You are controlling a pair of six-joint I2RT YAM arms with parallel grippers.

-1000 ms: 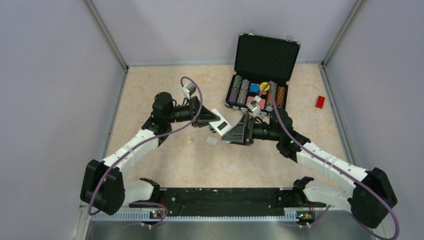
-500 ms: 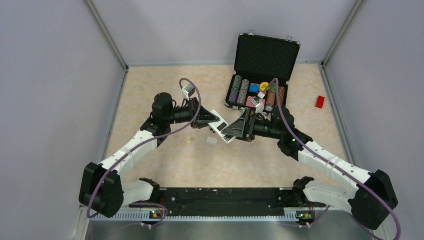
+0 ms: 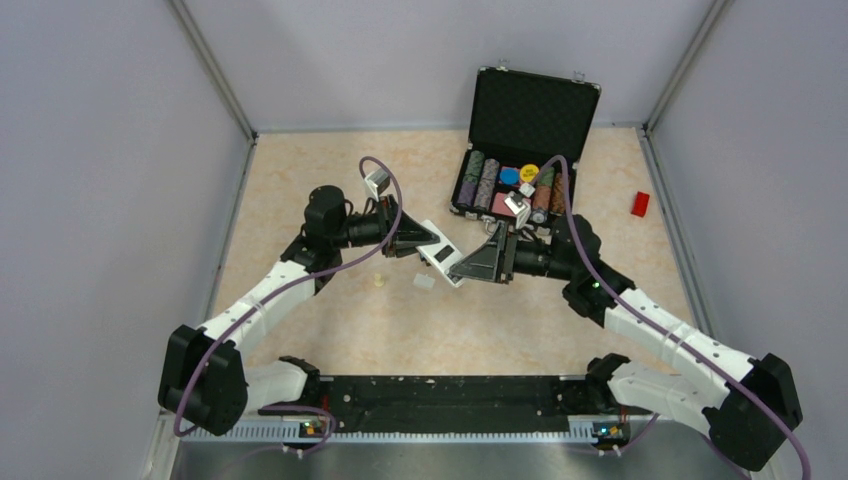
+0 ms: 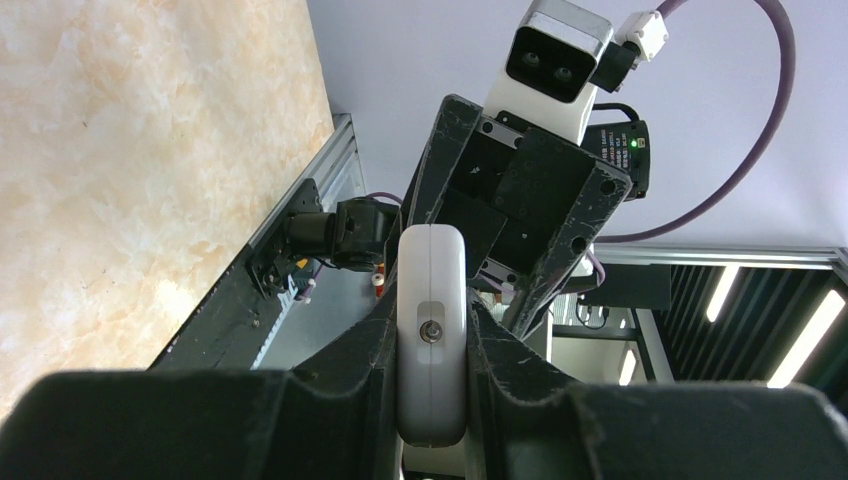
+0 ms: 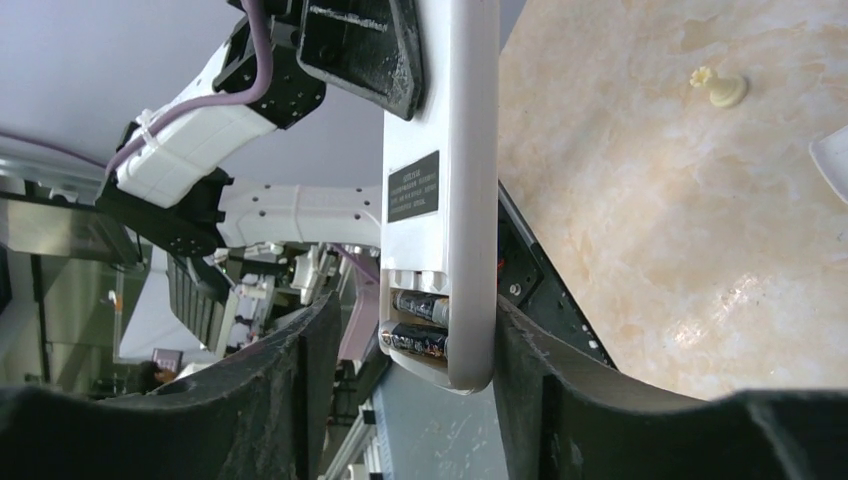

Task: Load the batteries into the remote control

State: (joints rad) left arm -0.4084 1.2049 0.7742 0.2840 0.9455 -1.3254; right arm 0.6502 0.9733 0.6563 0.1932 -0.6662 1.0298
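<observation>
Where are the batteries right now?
In the right wrist view, the batteries lie side by side inside the near end of the remote control, which is held up off the table.

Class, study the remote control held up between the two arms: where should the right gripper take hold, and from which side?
Probably the free end of the remote control, approached end-on along its length, since the left gripper clamps the other end. The right gripper should press on plain white casing, clear of the exposed batteries near that end.
</observation>
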